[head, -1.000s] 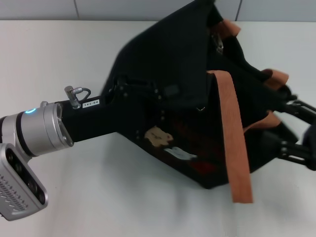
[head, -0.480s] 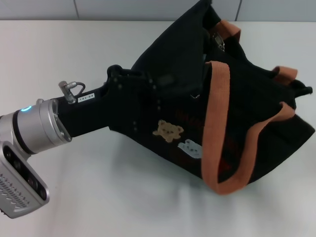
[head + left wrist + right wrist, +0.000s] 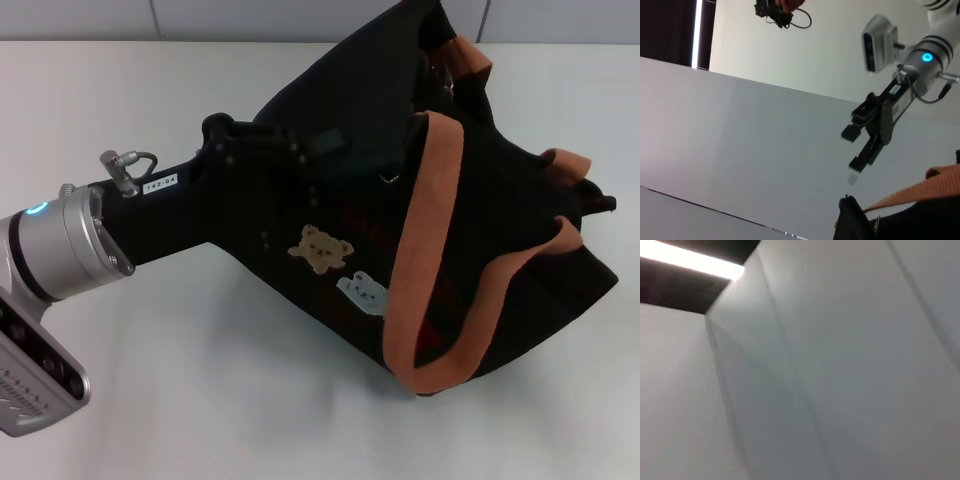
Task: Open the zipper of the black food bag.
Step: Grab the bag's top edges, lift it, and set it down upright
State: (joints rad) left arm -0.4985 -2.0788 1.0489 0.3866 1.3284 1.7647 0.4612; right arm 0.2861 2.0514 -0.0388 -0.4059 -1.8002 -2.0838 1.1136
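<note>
- Background: a white counter [image 3: 200, 400] carries the work, with a pale wall behind its far edge.
- Left: the left gripper [image 3: 262, 160] reaches in from the robot's left and lies against the near end of the black food bag [image 3: 480, 230]. Its black body merges with the black fabric, so whether the fingers are apart or clamped on cloth cannot be told. Judged purpose: bracing the bag end so the fabric stays taut against a zip pull.
- Centre: the bag lies tilted on the counter, bear patches [image 3: 320, 247] facing up, one orange-brown strap [image 3: 420, 290] draped over its side.
- Upper centre: the zipper [image 3: 441, 82] runs along the top rim by the far strap; how far it is open cannot be told.
- Right: the right gripper [image 3: 863, 150], visible only in the left wrist view, hangs raised above the bag with fingers apart, touching nothing.
</note>
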